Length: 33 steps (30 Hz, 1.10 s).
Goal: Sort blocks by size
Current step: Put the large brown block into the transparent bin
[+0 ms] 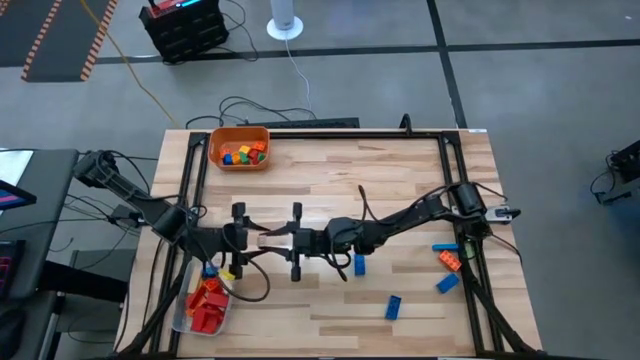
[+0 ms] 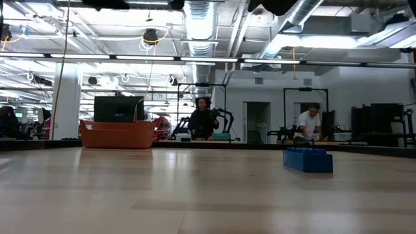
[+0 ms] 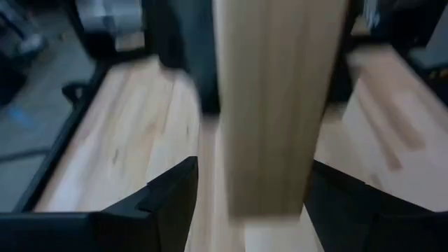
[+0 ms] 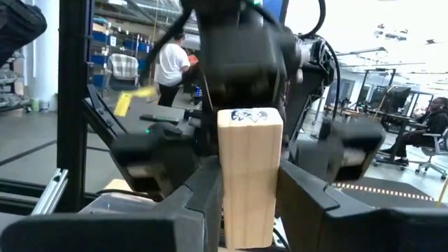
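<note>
A long tan wooden block [image 1: 278, 240] hangs upright over the middle of the table between my two grippers; a small blue mark shows on its top end [image 4: 249, 116]. My right gripper [image 4: 250, 217] comes from the table's right and is shut on it. My left gripper [image 3: 252, 210] comes from the left and stands open, one finger on each side of the block with a gap showing. Loose blue blocks [image 1: 393, 306] and an orange block [image 1: 450, 260] lie flat on the table at the near right. My right gripper pinches the block's two long sides [image 4: 231, 203] between its two fingers. The fingers [image 4: 203, 203] come about level from the table's right and lie across the block. The block sticks out above and below them, clear of the table.
An orange bin [image 1: 239, 148] with small coloured blocks stands at the far left. A clear tub [image 1: 205, 305] with red blocks sits at the near left edge, a yellow block [image 1: 228, 272] beside it. A black frame rims the table. People stand in the room beyond.
</note>
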Motion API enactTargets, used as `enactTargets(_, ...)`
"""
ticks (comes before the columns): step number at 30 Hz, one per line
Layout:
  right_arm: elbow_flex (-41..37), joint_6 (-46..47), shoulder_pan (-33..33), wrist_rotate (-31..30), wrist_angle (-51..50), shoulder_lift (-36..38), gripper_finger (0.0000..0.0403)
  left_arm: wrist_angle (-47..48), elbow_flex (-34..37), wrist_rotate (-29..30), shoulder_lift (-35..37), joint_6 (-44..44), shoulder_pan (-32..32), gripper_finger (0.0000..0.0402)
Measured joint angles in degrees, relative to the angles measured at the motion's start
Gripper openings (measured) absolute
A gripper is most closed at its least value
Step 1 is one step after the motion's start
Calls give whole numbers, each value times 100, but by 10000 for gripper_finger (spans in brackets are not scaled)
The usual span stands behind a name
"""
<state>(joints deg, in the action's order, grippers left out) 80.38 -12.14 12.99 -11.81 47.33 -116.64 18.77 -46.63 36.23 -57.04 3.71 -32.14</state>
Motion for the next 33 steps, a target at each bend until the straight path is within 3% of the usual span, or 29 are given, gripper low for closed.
enactTargets(6,-1,4,3,0,-15,0,138,-765,0,2,2,-609,0,206)
enactTargets(12,-1,249,40,-4,-24,0,160,-779,0,175,0,-684,-4,93)
enactTargets(17,2,313,85,-24,-393,29,212,-429,0,173,4,-421,-50,92)
enactTargets(21,-1,359,248,-86,-1602,318,244,976,0,-142,252,886,-389,92)
enactTargets(28,-1,920,391,-880,-3579,603,246,3190,-2,-2560,712,4158,-1332,96)
enactTargets(33,-3,1217,390,-940,-4033,610,244,4391,-2,-3179,678,5927,-2434,106)
